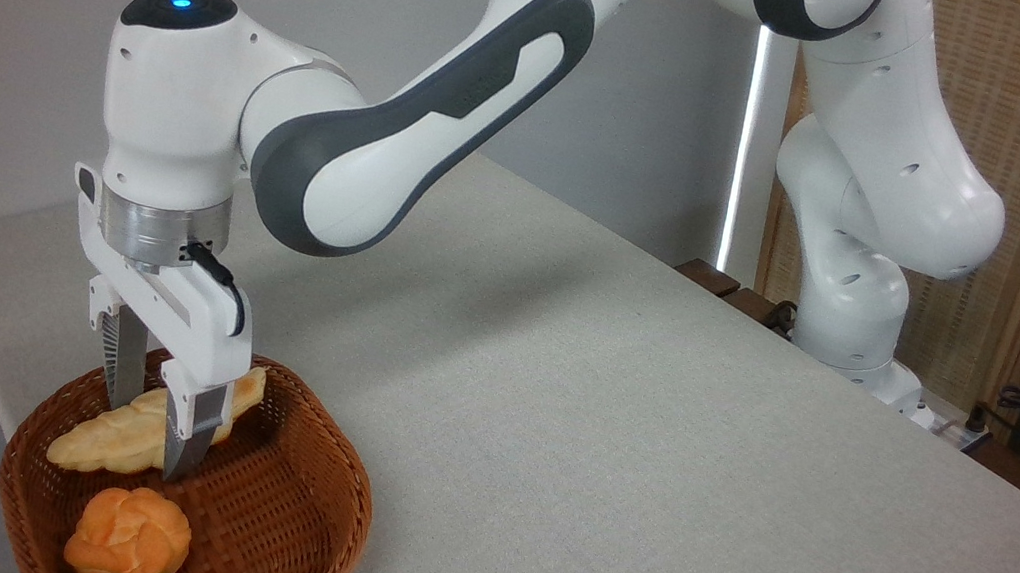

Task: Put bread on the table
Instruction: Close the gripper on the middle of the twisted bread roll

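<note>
Bread [104, 443], the long pale braided loaf, is what we find at the far left, lying inside the round brown wicker basket [295, 507] with its left tip near the basket's left wall and its browner tip [250, 386] pointing up toward the rear rim. Our gripper [148, 440] reaches straight down into the basket, one finger behind the loaf and the other in front of it, so the two straddle its middle. Both fingers sit close against the loaf, but we cannot tell whether they are pressing on it or merely flanking it. Just below, toward the basket's front, we see a small round orange knotted bun [129, 538], lying apart from the loaf. Moving right, the light grey bench [608, 443] stretches away from the basket. Above it our white arm [423, 122] runs up and right to its base [851, 338] at the bench's far edge.
</note>
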